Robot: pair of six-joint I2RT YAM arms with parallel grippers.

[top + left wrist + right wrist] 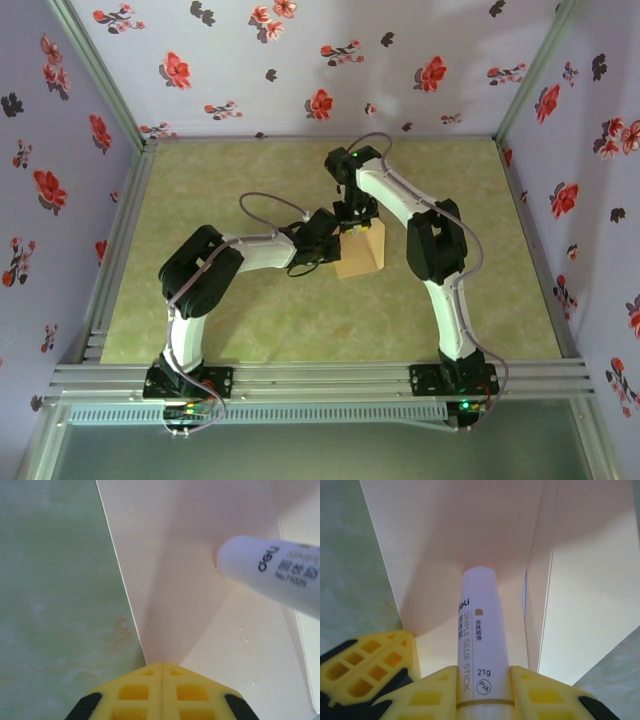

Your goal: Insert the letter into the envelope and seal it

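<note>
Top external, tan envelope (360,250) lying at centre of surface (300,320) between both arms, left pincer (162,675) shut on its edge, right pincer (482,692) clamping white glue stick (479,630), tip against envelope paper

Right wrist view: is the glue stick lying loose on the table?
No, the glue stick sits clamped between the right fingers, tip against the envelope.
</note>
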